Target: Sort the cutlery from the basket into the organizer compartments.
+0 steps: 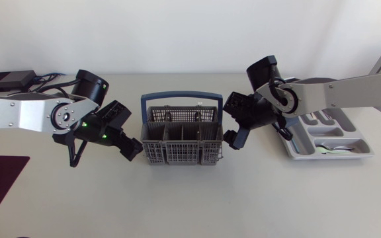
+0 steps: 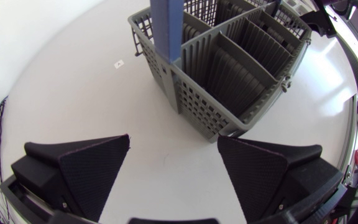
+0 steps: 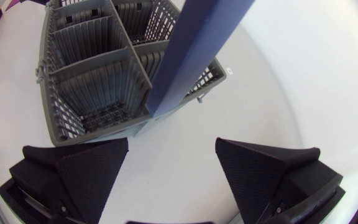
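Midway along the surface (image 1: 190,205), toward its far edge, sits the basket (image 1: 179,139), a grey plastic lattice box split by ribbed dividers under a flat blue arched handle (image 1: 172,96). The left pincer (image 1: 132,147) hangs just beside its left wall, the right pincer (image 1: 233,137) just beside its right wall. Both have their matte, textured wedge fingers (image 2: 86,168) spread, gripping nothing. Near the right edge lies the organizer (image 1: 368,147), a shallow grey tray with cutlery (image 1: 336,151) in its compartments.

L arm in from my left, pincer (image 1: 132,148) open, empty | R arm from right, pincer (image 1: 233,139) open, empty
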